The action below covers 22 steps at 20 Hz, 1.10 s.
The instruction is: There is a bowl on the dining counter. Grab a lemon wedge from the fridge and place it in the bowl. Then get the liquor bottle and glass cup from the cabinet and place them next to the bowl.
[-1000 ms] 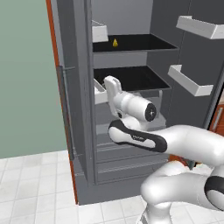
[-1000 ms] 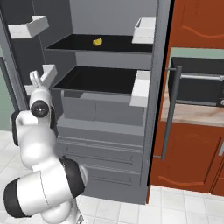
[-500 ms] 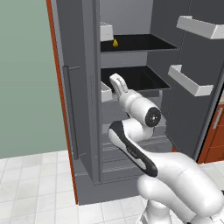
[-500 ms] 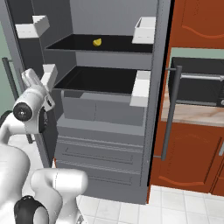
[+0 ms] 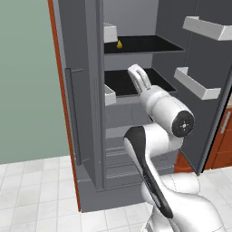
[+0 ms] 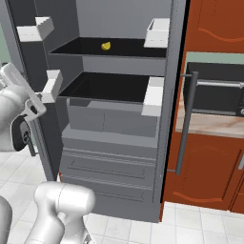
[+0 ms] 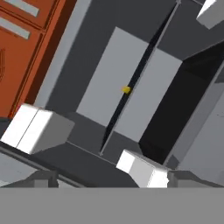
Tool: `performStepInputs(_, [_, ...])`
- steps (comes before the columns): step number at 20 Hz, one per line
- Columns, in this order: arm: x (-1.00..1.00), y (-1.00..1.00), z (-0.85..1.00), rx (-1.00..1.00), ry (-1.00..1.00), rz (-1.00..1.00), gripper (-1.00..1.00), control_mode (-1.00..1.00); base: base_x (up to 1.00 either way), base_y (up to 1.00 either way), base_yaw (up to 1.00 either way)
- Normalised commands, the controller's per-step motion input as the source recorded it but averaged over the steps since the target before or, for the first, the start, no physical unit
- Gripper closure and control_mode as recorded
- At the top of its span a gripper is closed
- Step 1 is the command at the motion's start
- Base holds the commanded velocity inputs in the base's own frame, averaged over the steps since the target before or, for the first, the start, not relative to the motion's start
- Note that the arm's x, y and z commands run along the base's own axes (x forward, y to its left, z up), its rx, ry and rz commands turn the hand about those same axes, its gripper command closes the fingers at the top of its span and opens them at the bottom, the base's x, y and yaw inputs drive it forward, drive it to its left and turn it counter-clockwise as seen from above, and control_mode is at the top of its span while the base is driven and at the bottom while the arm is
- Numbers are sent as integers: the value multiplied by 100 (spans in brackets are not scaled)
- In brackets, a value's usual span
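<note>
The lemon wedge (image 5: 119, 44) sits on the fridge's upper shelf (image 5: 149, 45), around the middle. The gripper (image 5: 140, 77) hangs out in front of the fridge, jaws spread wide and empty. The wedge is probably light, soft and slick, so pinch its flat sides gently.

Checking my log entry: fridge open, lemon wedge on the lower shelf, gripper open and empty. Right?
One slip: the lemon wedge lies on the upper shelf, not the lower one, as the right base view shows. The fridge is open, and the gripper is open and empty.
</note>
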Motion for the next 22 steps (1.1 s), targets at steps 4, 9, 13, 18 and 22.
performStepInputs(4, [-95,-70,100,-6,7,-8,-100,-100,0,0,0])
performStepInputs(9, [-79,-66,89,-12,23,-5,-100,-100,0,0,0])
performStepInputs(13, [-57,-36,38,-24,48,-1,-100,-100,0,0,0])
performStepInputs(18, [-23,-6,-14,-39,75,0,-100,-100,0,0,0])
performStepInputs(22, [-19,0,-67,-42,75,3,-100,-100,0,0,0])
